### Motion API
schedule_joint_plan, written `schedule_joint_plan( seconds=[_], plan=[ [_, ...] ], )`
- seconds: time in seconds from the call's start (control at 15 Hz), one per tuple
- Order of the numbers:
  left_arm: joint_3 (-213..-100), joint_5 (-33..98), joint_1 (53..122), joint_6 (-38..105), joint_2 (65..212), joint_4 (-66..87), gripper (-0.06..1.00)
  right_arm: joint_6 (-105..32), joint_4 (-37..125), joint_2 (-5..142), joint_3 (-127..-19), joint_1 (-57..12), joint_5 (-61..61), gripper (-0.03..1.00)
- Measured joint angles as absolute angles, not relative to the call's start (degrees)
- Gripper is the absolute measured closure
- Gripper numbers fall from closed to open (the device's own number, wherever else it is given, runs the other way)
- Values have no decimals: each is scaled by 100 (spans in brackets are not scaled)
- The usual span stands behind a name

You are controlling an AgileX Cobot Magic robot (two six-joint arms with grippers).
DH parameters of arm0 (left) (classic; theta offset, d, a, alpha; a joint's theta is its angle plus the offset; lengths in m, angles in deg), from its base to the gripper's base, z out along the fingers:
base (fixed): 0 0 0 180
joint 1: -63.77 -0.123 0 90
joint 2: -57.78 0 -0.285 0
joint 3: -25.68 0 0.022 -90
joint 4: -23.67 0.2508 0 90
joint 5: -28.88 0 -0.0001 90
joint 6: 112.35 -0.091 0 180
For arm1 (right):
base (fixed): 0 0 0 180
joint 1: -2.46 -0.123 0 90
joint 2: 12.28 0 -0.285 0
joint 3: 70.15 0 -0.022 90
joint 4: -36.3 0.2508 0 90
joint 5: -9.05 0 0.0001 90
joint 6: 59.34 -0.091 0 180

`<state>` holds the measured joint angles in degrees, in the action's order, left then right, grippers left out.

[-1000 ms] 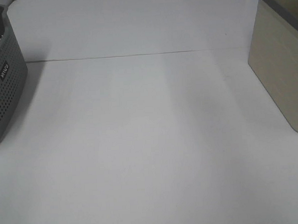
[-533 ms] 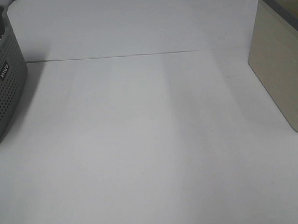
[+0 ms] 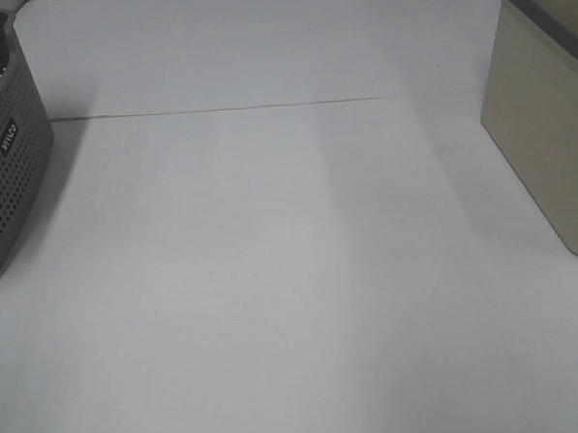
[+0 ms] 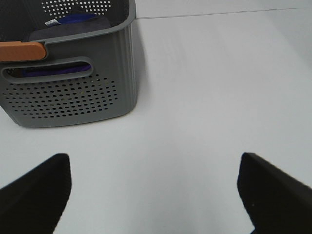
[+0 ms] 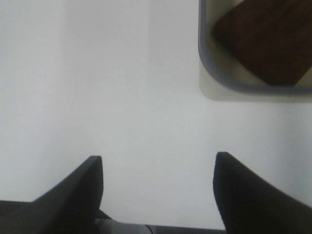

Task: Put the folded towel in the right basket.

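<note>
The folded towel (image 5: 263, 39) is dark brown and lies inside the right basket (image 5: 229, 83), seen from above in the right wrist view. In the exterior high view the beige right basket (image 3: 547, 135) stands at the table's right edge, and its inside is hidden. My right gripper (image 5: 158, 195) is open and empty above the bare table, beside the basket's corner. My left gripper (image 4: 153, 195) is open and empty over the table, in front of the grey left basket (image 4: 73, 97). Neither gripper shows in the exterior high view.
The grey perforated left basket (image 3: 0, 164) stands at the table's left edge and holds dark and purple cloth (image 4: 73, 22); an orange piece (image 4: 22, 50) sits on its rim. A thin seam (image 3: 264, 107) crosses the white table.
</note>
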<state>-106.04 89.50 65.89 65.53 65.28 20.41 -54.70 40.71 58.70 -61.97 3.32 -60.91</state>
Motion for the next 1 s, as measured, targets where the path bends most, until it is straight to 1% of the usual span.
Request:
schedule_joint_plan(
  seconds=[0.07,0.27,0.47,0.6,0.73,1.0],
  plan=[
    [-10604,8950,6589,6553,6528,2041,7,-5470,3928,4971,-5252,332,-6091,35],
    [-10604,8950,6589,6553,6528,2041,7,-5470,3871,3476,-4014,332,-6091,35],
    [-10604,8950,6589,6553,6528,2041,7,-5470,3871,1808,-2983,332,-5764,35],
    [-10604,8950,6589,6553,6528,2041,7,-5470,3871,920,-2479,332,-5478,35],
    [-10604,8950,6589,6553,6528,2041,7,-5470,3865,204,-2215,332,-5289,35],
    [-10604,8950,6589,6553,6528,2041,7,-5470,3819,-283,-2204,332,-5220,35]
  ],
)
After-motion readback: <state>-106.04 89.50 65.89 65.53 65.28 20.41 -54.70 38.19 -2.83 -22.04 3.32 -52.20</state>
